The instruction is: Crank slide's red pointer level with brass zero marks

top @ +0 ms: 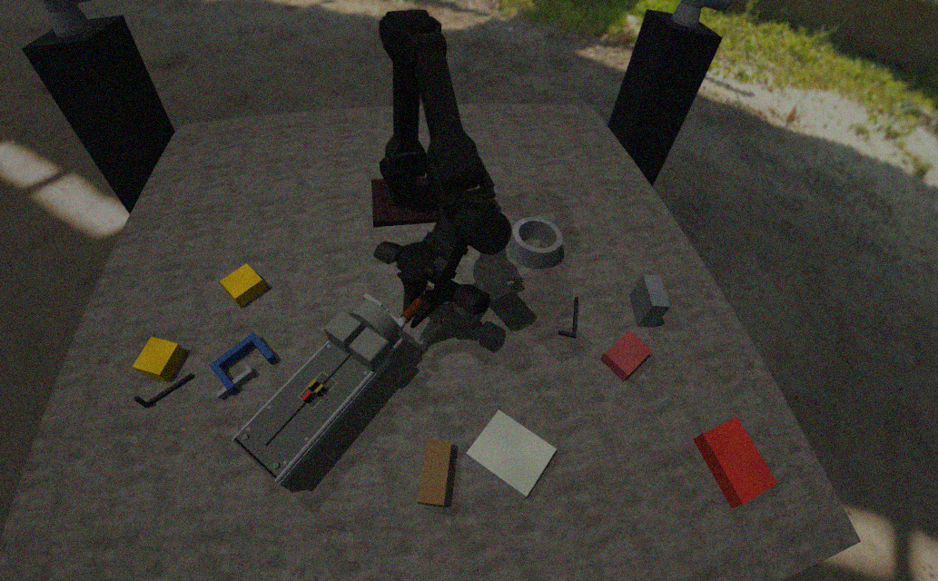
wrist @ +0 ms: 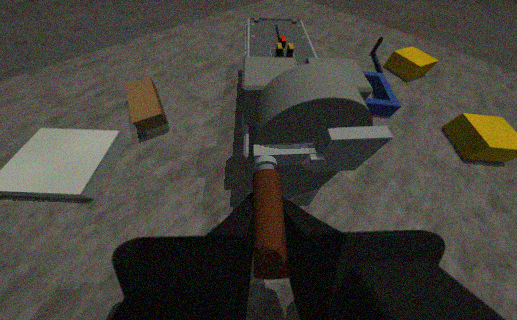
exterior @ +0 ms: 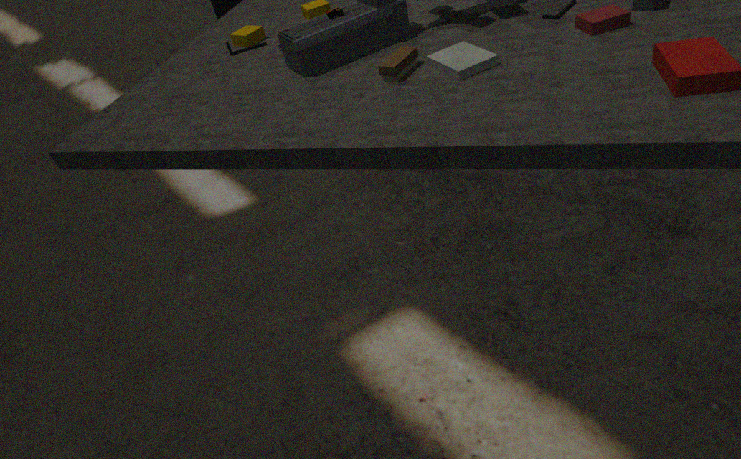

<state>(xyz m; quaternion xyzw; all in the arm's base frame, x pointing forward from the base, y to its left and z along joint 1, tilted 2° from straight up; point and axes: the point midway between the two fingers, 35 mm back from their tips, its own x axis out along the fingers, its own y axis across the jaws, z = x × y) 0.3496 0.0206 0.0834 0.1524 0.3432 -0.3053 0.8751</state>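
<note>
The claw [top: 414, 310] [wrist: 263, 198] is clamped on the brown handle [top: 411, 307] [wrist: 269, 210], which lies between its two fingers, at the near end of the grey machine [top: 291, 415] [exterior: 344, 42] [wrist: 319, 95] in the wrist view

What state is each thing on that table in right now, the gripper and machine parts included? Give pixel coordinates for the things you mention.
Gripper [top: 414, 309] [wrist: 263, 198]: shut on the crank handle.
Crank handle [top: 411, 307] [wrist: 269, 210]: held between the fingers.
Red pointer [top: 306, 396] [wrist: 283, 38]: off the brass marks, beyond them from the crank.
White slab [top: 511, 453] [exterior: 463, 57] [wrist: 54, 161]: lying flat.
Blue clamp [top: 221, 373] [wrist: 385, 106]: lying loose beside the machine.
</note>
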